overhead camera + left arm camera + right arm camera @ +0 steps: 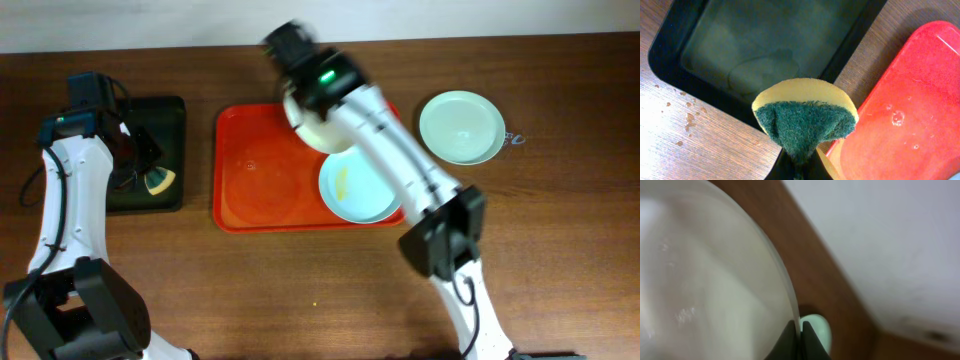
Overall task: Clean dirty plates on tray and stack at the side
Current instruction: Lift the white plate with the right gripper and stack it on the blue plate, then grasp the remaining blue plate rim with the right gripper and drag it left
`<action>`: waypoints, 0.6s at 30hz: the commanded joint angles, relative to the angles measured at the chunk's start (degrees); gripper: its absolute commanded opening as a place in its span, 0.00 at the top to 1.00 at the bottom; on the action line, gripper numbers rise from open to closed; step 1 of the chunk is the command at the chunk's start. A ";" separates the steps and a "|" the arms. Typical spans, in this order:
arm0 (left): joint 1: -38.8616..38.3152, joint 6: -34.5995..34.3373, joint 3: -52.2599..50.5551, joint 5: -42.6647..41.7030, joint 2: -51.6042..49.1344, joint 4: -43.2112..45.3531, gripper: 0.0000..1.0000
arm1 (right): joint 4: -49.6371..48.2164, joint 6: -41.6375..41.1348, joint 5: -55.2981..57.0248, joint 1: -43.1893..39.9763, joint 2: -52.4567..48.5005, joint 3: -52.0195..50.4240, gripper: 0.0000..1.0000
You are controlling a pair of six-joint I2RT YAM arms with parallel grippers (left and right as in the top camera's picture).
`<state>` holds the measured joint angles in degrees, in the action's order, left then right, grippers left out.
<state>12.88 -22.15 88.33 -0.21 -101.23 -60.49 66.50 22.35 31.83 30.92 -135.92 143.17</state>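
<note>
The red-orange tray (250,180) lies mid-table. A pale blue plate (352,188) with a yellowish smear rests on its right end. My right gripper (800,330) is shut on the rim of the cream-white plate (318,128), held tilted above the tray's far right part; the plate fills the right wrist view (705,280). The mint green plate (461,126) lies on the table right of the tray and shows small in the right wrist view (817,330). My left gripper (800,167) is shut on a yellow-and-green sponge (805,117), above the black tray's right edge.
A smaller black tray (150,150) stands left of the red-orange tray, wet inside (760,45). Water droplets lie on the wood (685,120) and on the red-orange tray (897,117). The table's far edge meets a white wall (880,240).
</note>
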 commanded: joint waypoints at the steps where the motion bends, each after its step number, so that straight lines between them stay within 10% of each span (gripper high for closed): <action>1: 0.15 -0.52 -0.35 0.42 0.59 -0.04 1.00 | 3.43 -4.07 -40.85 -15.80 1.44 0.28 0.96; 4: 0.15 -0.52 -0.35 0.42 0.59 0.00 1.00 | 5.33 -7.56 -63.17 -32.37 0.11 -0.98 0.96; 18: 0.15 -0.52 -0.35 0.39 0.59 0.28 1.00 | -8.20 -18.60 -48.43 -52.11 0.11 -28.26 0.96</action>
<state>12.88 -22.15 88.27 -0.21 -101.23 -60.45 59.35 6.42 -19.09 -21.37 -136.33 115.77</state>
